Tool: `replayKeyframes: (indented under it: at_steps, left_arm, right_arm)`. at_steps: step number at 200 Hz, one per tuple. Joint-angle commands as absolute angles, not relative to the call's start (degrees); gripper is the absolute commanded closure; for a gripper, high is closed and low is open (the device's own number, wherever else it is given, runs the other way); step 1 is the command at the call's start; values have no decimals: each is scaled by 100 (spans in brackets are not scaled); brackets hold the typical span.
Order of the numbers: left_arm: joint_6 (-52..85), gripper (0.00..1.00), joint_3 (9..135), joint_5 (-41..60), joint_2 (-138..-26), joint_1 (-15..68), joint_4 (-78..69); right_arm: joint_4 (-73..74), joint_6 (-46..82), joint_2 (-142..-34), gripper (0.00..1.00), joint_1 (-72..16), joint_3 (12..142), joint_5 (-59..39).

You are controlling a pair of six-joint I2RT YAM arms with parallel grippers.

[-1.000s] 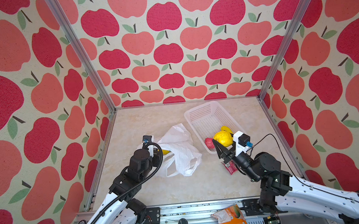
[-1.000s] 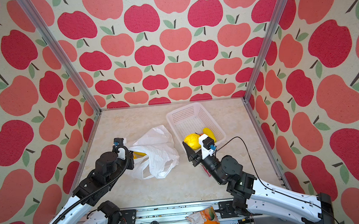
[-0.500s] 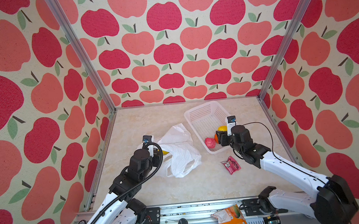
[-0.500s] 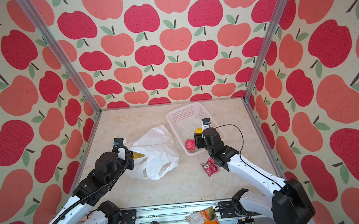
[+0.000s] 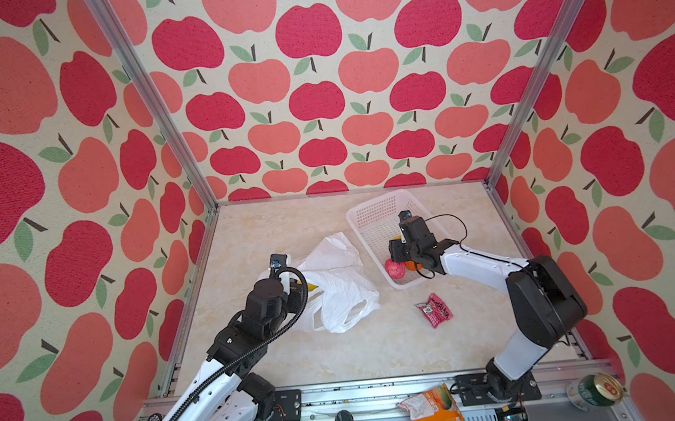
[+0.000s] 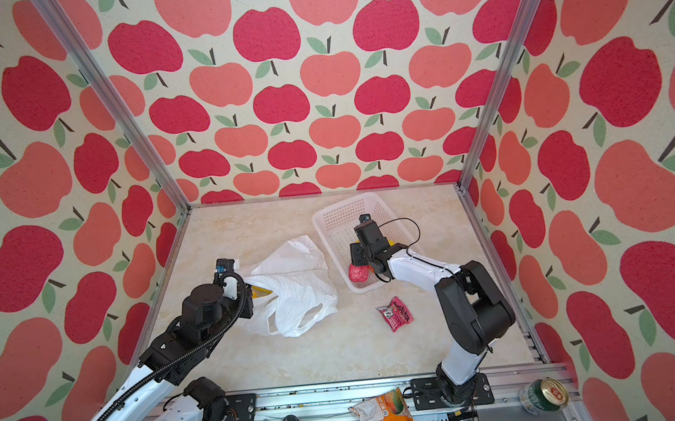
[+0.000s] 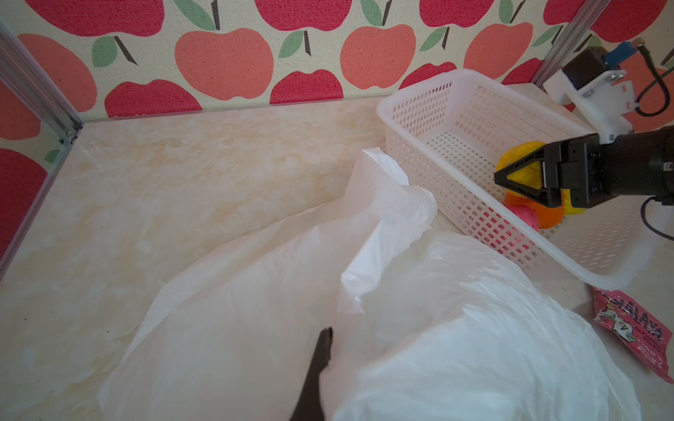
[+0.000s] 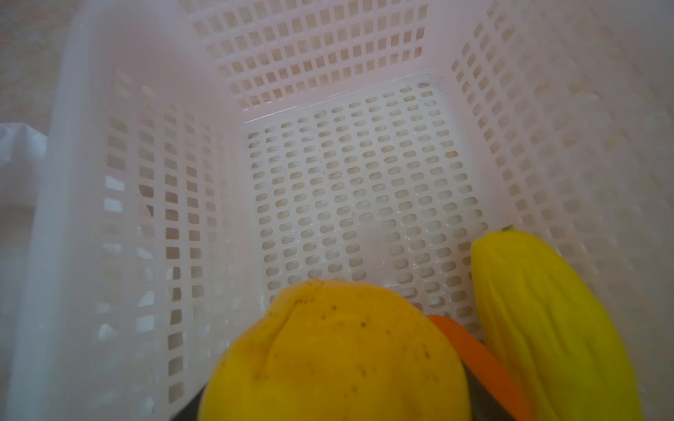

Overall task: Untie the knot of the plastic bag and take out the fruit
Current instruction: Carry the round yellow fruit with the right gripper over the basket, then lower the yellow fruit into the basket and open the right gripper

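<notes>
My left pincer [image 7: 325,334] is clamped tight on a fold of the plastic bag [image 5: 337,278], slumped on the table [image 5: 360,351] beside the basket [image 5: 373,214]. My right pincer [image 7: 505,178], clear of the bag, grips a yellow fruit [image 8: 335,350] low inside that basket.

2 overhead views; both wrist views share basket [image 7: 415,120].
</notes>
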State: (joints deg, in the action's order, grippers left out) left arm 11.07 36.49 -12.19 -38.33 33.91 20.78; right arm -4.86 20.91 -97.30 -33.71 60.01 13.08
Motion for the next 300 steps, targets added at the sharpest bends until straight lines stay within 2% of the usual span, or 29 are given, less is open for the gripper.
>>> replayKeyframes:
  at_steps: [1, 35, 76, 169, 211, 252, 300]
  left_arm:
    - [1143, 100, 3814, -1292, -3857, 3415, 2078]
    - [1139, 100, 3814, -1277, -3857, 3415, 2073]
    - [1142, 100, 3808, -1266, -3858, 3413, 2069]
    - [1143, 100, 3814, -1250, -3883, 3414, 2059]
    - [1134, 100, 3812, -1257, -3905, 3410, 2056]
    - [1134, 100, 3814, -1239, -3895, 3415, 2054]
    - [1134, 100, 3814, -1239, -3888, 3418, 2054]
  right_arm:
    - [-927, 1970, -10100, 69, -3324, 6434, 1499]
    - [-1023, 1912, -10547, 69, -3324, 6790, 1528]
    - [-1086, 1940, -10932, 63, -3303, 7045, 1505]
    - [-1517, 1870, -11773, 55, -3396, 7890, 822]
    - [-1573, 1688, -11826, 45, -3721, 8107, 937]
    - [-1589, 1764, -11774, 30, -3762, 8104, 849]
    - [-1348, 1775, -10932, 15, -3815, 7473, 965]
